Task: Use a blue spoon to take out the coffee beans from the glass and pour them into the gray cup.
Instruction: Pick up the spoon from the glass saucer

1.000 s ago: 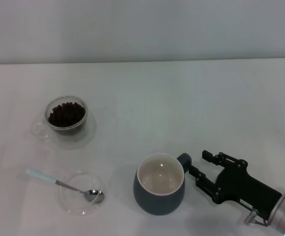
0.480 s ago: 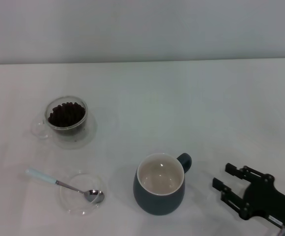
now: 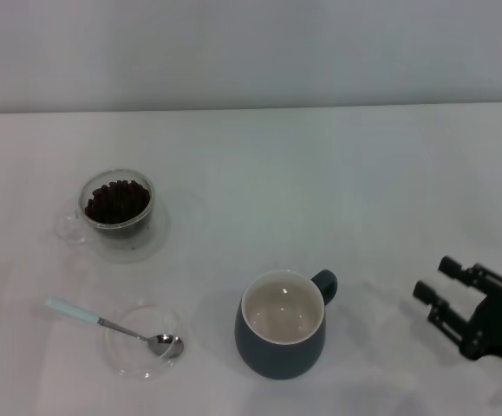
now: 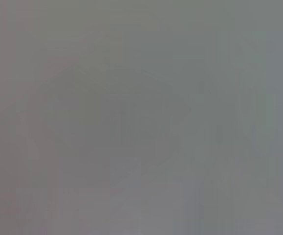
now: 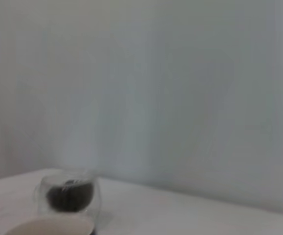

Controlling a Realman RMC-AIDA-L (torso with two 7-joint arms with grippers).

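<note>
White table [image 3: 337, 173]: bears all items listed. Right gripper [image 3: 434, 279]: black, low at the table's right edge, well apart from the mug, fingers spread with nothing between them. Left gripper: out of view; its wrist camera shows only a featureless grey field. Gray cup [image 3: 281, 336]: upright near the front centre, cream inside bare, loop handle turned toward the right gripper. Glass [image 3: 117, 207]: upright at the left, farther back, clear handle pointing left, holding the coffee beans [image 3: 116, 201] as a dark heap. Shallow clear dish [image 3: 144, 339]: left of the cup. Blue spoon [image 3: 112, 326]: metal bowl resting in the dish, pale handle reaching out leftward over the rim.
</note>
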